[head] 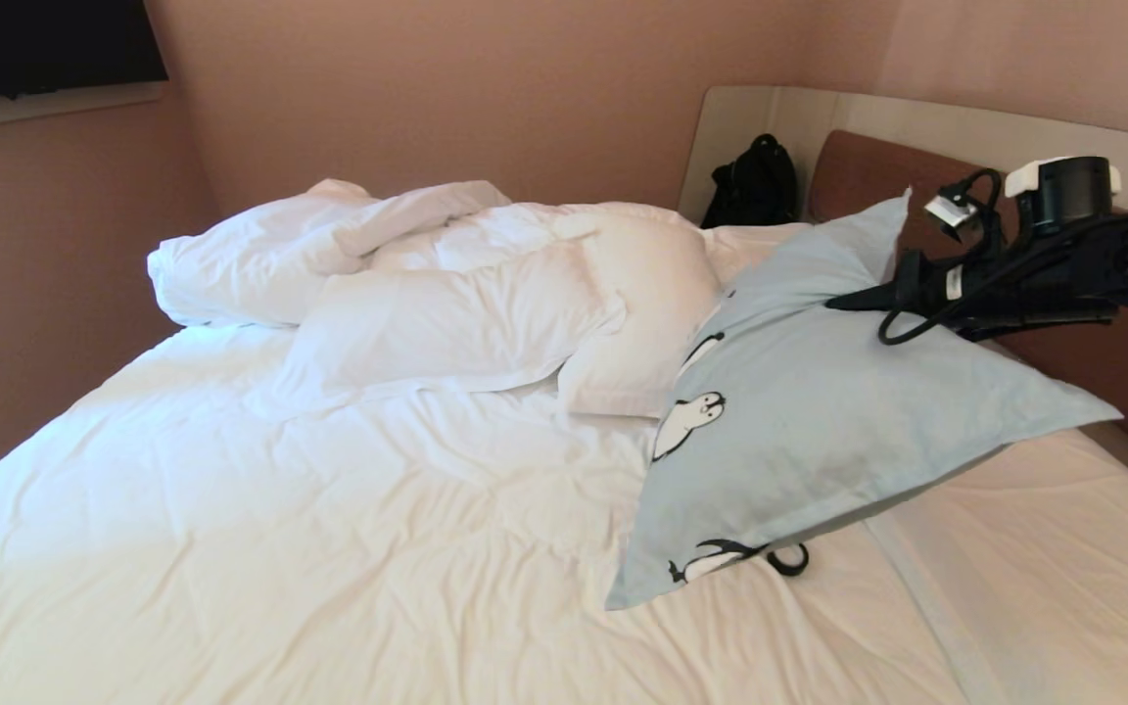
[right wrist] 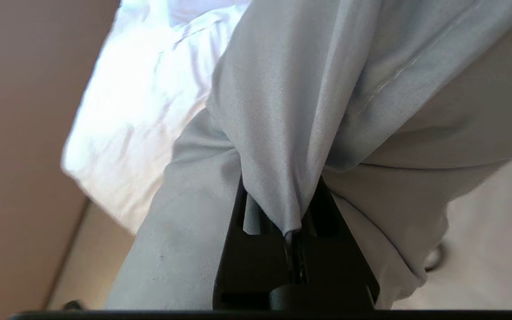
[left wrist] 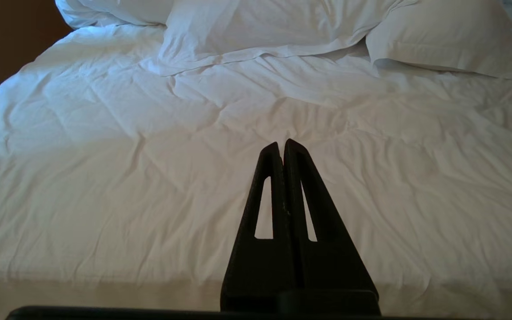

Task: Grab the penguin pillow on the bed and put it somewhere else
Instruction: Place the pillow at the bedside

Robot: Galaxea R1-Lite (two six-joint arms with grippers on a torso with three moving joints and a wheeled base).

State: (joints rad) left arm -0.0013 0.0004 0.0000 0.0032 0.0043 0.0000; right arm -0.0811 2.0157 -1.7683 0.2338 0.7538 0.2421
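The penguin pillow (head: 819, 411) is already pinched by the clenched right gripper (head: 843, 304) and partly raised from the bed (head: 280, 548), so carrying and setting down are left.

A rumpled white duvet (head: 329, 245) lies bunched in a heap toward the far left corner of the mattress. Just in front of it, two plain white pillows (head: 456, 328) lie side by side and touching, one flat and wide, the other plumper and nearer the head end. A black bag (head: 755, 186) sits in the far corner against the cream panel there. The walls (head: 486, 88) are a dusty pink. A dark TV screen with a pale ledge shows at the upper left.
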